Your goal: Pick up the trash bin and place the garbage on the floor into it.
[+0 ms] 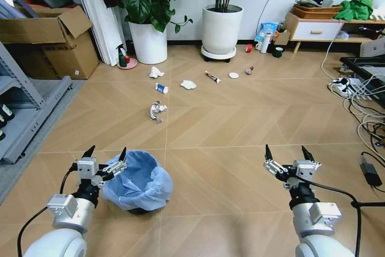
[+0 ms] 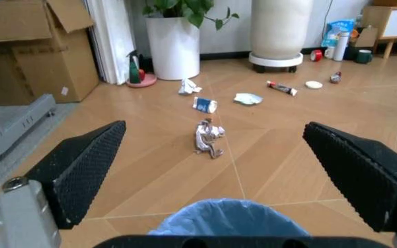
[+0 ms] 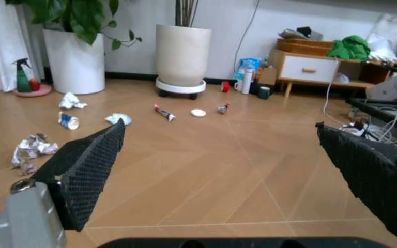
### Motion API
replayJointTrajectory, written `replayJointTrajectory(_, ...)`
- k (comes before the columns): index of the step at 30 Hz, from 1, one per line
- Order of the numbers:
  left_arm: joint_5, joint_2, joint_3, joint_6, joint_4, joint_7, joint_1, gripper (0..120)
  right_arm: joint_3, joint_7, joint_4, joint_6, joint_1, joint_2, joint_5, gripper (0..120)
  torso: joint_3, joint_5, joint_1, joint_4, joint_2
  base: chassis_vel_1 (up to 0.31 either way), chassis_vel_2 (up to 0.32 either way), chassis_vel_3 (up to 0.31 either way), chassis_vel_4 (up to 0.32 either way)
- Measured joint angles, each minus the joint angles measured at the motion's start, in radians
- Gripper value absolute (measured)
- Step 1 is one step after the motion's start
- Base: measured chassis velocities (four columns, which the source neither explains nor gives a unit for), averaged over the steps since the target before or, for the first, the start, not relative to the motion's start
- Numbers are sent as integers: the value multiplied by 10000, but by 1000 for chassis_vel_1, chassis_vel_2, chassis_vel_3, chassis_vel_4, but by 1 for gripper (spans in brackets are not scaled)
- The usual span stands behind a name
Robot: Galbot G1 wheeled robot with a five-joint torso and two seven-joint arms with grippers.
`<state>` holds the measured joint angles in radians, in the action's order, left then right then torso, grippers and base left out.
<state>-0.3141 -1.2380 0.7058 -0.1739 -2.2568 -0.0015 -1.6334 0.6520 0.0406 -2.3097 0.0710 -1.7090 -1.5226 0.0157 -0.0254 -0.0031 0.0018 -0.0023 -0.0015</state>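
Note:
The trash bin (image 1: 139, 182), lined with a crinkly light-blue bag, stands on the floor (image 1: 228, 130) at the near left; its rim also peeks into the left wrist view (image 2: 229, 221). My left gripper (image 1: 106, 155) hangs open just over the bin's left rim. My right gripper (image 1: 290, 153) is open over bare floor at the near right. The garbage lies farther off: a crumpled paper wad (image 1: 157, 111), a blue-white wrapper (image 1: 162, 88), two white wads (image 1: 156, 72) (image 1: 188, 84), a thin tube (image 1: 212, 77), a white disc (image 1: 233, 75) and a tiny red-capped bottle (image 1: 249, 70).
Two big white plant pots (image 1: 148, 41) (image 1: 222, 30) and a green spray bottle (image 1: 122, 57) stand by the far wall. Cardboard boxes (image 1: 51, 40) and a grey shelf (image 1: 27, 103) line the left. Cables and a power strip (image 1: 349, 88) lie at the right, near a low cabinet (image 1: 316, 28).

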Motion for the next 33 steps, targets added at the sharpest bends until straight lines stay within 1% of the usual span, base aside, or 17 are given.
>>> replayJointTrajectory(10, -162, 101, 97, -91, 37, 3, -34, 100, 80, 46, -23, -52, -82, -115, -3, 100, 0, 0, 0, 0, 0, 0, 0, 0, 0)
replayJointTrajectory(15, -18, 245, 179, -200, 252, 15, -14, 100, 90, 89, -11, -60, -92, -176, -127, 100, 0, 0, 0, 1, 0, 0, 0, 0, 0)
replayJointTrajectory(19, -217, 383, 173, -373, 319, -44, 7, 100, 93, 117, 10, -61, -92, -224, -177, 100, 0, 0, 0, 1, 0, 0, 0, 0, 0)
replayJointTrajectory(21, -328, 622, 160, -806, 400, -253, 124, 100, 93, 123, 35, -82, -95, -241, -205, 100, 0, -1, 0, 1, 0, 0, 0, 0, 0)
replayJointTrajectory(22, -328, 622, 160, -806, 400, -253, 124, 100, 93, 123, 35, -82, -95, -241, -205, 100, 0, -1, 0, 1, 0, 0, 0, 0, 0)
replayJointTrajectory(23, -390, 758, 148, -1026, 436, -316, 184, 100, 91, 138, 45, -81, -104, -242, -235, 100, 0, -1, 0, 0, 0, 0, 0, 0, 0)
replayJointTrajectory(26, -1146, 1232, 107, -2159, 466, -630, 409, 100, 72, 171, 114, -80, -111, -191, -301, 100, 0, 0, 0, 0, 0, 0, 0, 0, 0)
replayJointTrajectory(27, -1146, 1232, 107, -2159, 466, -630, 409, 100, 72, 171, 114, -80, -111, -191, -301, 100, 0, 0, 0, 0, 0, 0, 0, 0, 0)
replayJointTrajectory(29, -2052, 1634, 102, -3554, 563, -1100, 721, 100, -2, 162, 223, -80, -55, -32, -299, 100, 0, 0, 0, 0, 0, 0, 0, 0, 0)
replayJointTrajectory(30, -2052, 1634, 102, -3554, 563, -1100, 721, 100, -2, 162, 223, -80, -55, -32, -299, 100, 0, 0, 0, 0, 0, 0, 0, 0, 0)
replayJointTrajectory(31, -2484, 1823, 106, -4138, 701, -1371, 926, 100, -52, 155, 281, -80, -8, 41, -287, 100, 0, 0, 0, 1, 0, 0, 0, 0, 0)
replayJointTrajectory(32, -2814, 1958, 107, -4482, 847, -1573, 1099, 100, -92, 154, 328, -81, 33, 90, -267, 100, 0, -1, 0, 0, 0, 0, 0, 0, 0)
replayJointTrajectory(33, -2814, 1958, 107, -4482, 847, -1573, 1099, 100, -92, 154, 328, -81, 33, 90, -267, 100, 0, -1, 0, 0, 0, 0, 0, 0, 0)
